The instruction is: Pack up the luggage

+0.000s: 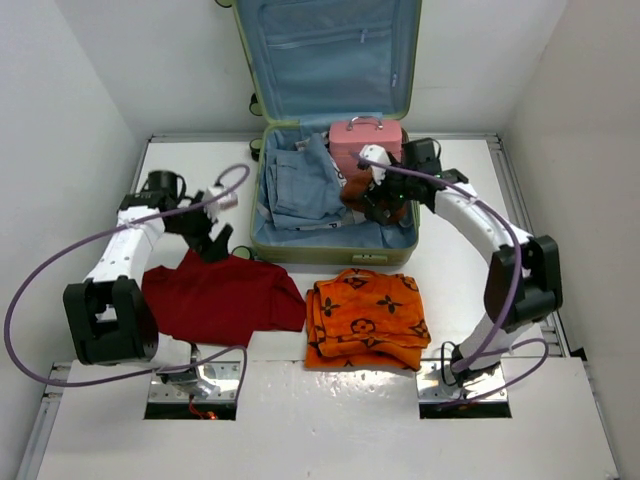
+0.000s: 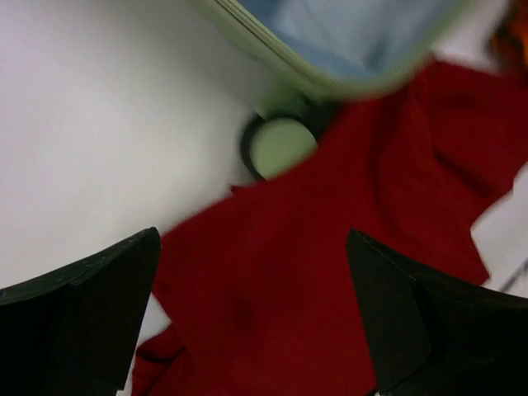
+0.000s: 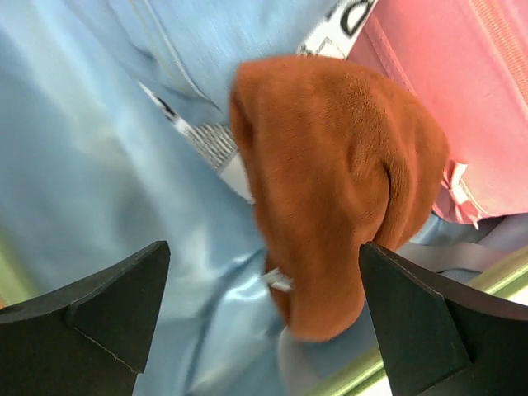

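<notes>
Here, light green luggage point(image 1: 330, 70), open, blue-lined

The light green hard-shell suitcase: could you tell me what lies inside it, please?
In the suitcase: a folded blue denim garment, a pink boxy case and a rust-brown plush item. Whatever lies beneath them is covered.

A white desk point(image 1: 190, 160) fills the middle of the frame, boxed by plain white walls point(image 1: 60, 110) at left, top and right. Even, soft light. A rail point(image 1: 506, 175), perhaps metal, lines its right edge.
</notes>
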Motion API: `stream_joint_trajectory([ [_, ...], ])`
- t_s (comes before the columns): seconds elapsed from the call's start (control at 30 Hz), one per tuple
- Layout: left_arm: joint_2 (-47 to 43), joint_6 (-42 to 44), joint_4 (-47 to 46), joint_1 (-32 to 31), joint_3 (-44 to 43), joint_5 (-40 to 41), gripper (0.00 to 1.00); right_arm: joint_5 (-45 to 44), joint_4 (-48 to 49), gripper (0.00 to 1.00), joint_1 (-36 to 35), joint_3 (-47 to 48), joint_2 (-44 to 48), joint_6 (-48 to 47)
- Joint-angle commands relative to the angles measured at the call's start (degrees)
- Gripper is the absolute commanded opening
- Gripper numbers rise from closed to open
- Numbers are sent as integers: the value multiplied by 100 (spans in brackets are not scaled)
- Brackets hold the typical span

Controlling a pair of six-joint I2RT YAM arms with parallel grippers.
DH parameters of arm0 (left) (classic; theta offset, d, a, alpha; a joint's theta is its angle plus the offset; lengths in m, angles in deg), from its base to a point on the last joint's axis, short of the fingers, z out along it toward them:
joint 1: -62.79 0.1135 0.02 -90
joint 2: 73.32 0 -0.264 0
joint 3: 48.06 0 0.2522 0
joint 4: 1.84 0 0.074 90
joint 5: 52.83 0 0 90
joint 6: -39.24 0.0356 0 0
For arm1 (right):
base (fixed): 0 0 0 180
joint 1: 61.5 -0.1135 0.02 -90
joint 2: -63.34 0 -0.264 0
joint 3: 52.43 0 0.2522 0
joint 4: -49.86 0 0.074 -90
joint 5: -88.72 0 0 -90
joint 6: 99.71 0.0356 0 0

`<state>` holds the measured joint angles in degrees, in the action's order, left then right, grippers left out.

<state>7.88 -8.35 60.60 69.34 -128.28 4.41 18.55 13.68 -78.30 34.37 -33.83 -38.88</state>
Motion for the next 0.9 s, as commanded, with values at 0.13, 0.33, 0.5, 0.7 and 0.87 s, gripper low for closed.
stream_joint_trajectory([
  [0.13, 8, 2481, 722, -48, 1124, 75, 100, 1023, -526, 96, 247, 483, 935, 930],
  [0.33, -342, 2614, -183, -197, 1977, 831, 100, 970, -694, 96, 554, 440, 1112, 1001],
  [0.5, -273, 2606, -877, -557, 2681, 1603, 100, 899, -747, 96, 704, 405, 1191, 1045],
  [0.7, 281, 2439, -1238, -742, 2849, 1913, 98, 803, -808, 96, 722, 448, 1235, 948],
  [0.87, 667, 2377, -1353, -953, 2849, 2027, 78, 732, -808, 96, 739, 457, 1226, 869],
])
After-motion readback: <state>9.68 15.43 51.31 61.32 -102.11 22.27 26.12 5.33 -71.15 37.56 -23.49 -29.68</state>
